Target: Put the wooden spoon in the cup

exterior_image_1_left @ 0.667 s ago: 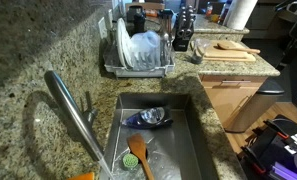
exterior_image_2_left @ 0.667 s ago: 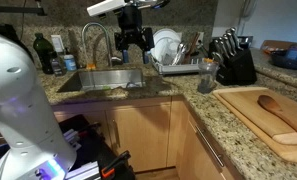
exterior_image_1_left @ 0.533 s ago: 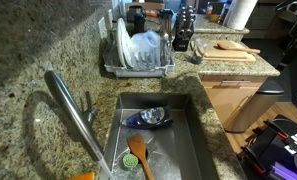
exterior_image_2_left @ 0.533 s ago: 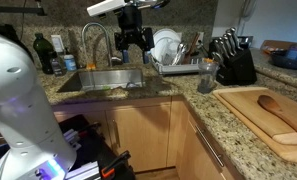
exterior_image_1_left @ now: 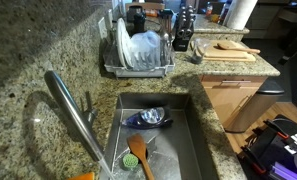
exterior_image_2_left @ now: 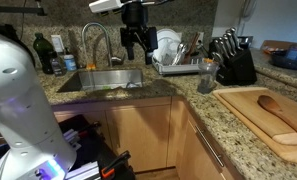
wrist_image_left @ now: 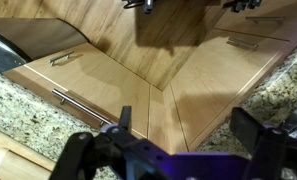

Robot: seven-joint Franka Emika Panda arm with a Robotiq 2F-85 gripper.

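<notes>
Task status: not started, judging from the present layout. No step completed; all steps left.

Position of task items:
- Locate the wooden spoon point(exterior_image_2_left: 274, 104) lying flat on the pale cutting board point(exterior_image_2_left: 250, 125), at the end of the table point(exterior_image_2_left: 203, 105) away from the sink point(exterior_image_2_left: 108, 78). Untouched by any tool.
- Locate the cup point(exterior_image_2_left: 207, 76) standing upright on the table, just beside the knife block point(exterior_image_2_left: 231, 62), between the dish rack point(exterior_image_2_left: 178, 66) and the cutting board. No spoon protruding from the rim; interior too small to read.
- Cross-check in both exterior views: wooden spoon point(exterior_image_1_left: 230, 45) and cup point(exterior_image_1_left: 196, 50) near each other but not touching.

End effector state:
- Observe the end effector point(exterior_image_2_left: 139, 45) hanging by the counter's inner corner, pointing downward, well apart from spoon and cup.
- In the wrist view, note the fingers point(wrist_image_left: 83, 152) spread wide, with only cabinet doors visible between them. Nothing gripped.

Steps left, as judged:
1. Travel across to the cutting board.
2. Descend over the spoon and close on the handle.
3. Lift, carry to the cup, lower inside, release.

Caution: do not mistake the orange-brown spatula point(exterior_image_1_left: 138, 154) lying in the sink for the target.
</notes>
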